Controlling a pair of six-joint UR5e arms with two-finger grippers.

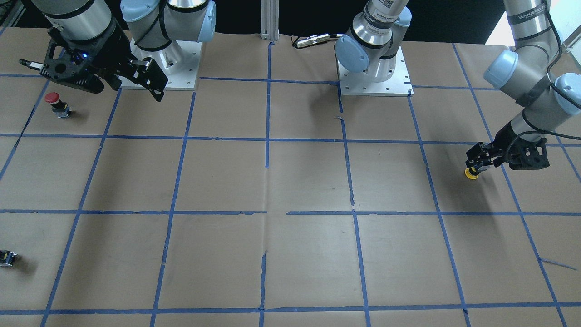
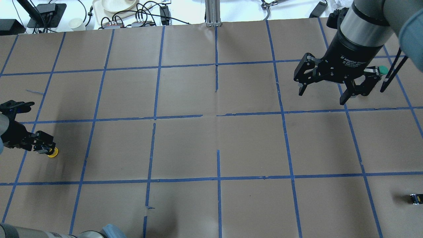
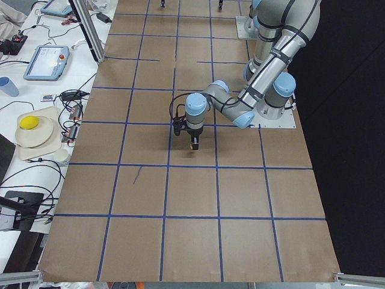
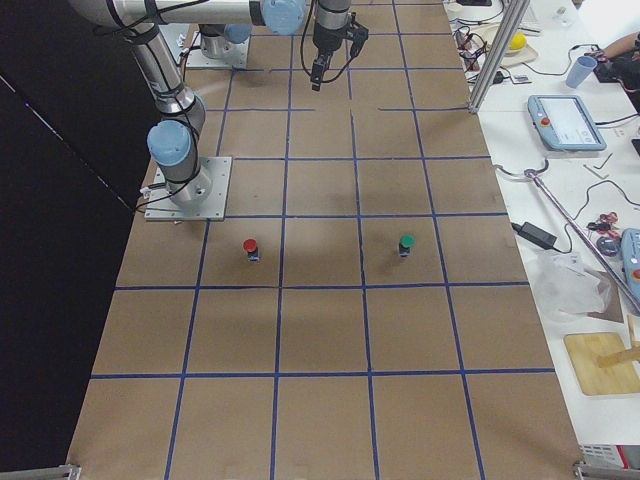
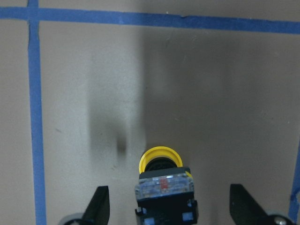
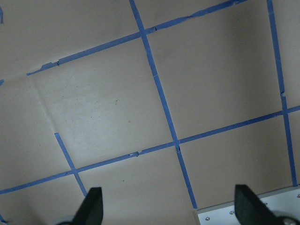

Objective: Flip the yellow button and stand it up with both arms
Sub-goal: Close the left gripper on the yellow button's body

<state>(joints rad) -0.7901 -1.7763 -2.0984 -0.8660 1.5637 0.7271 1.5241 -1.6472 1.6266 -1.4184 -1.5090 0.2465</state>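
Observation:
The yellow button [image 5: 161, 187] lies between the wide-apart fingers [image 5: 99, 206] of my left gripper [image 5: 169, 208]. Its yellow cap [image 5: 160, 160] points away from the wrist and its black-and-grey body points toward it. The fingers do not touch it. The left gripper [image 2: 44, 149] is low over the table's left end, with the yellow cap [image 2: 53, 152] at its tip. The cap also shows in the front-facing view [image 1: 472, 173]. My right gripper [image 2: 322, 97] is open and empty, held high over the table's far right part.
A red-capped button [image 1: 54, 102] stands near the right arm's base. A green-capped button [image 4: 406, 243] stands a grid square away from it and is partly hidden behind the right gripper in the overhead view. The red-capped button's body shows at the right edge.

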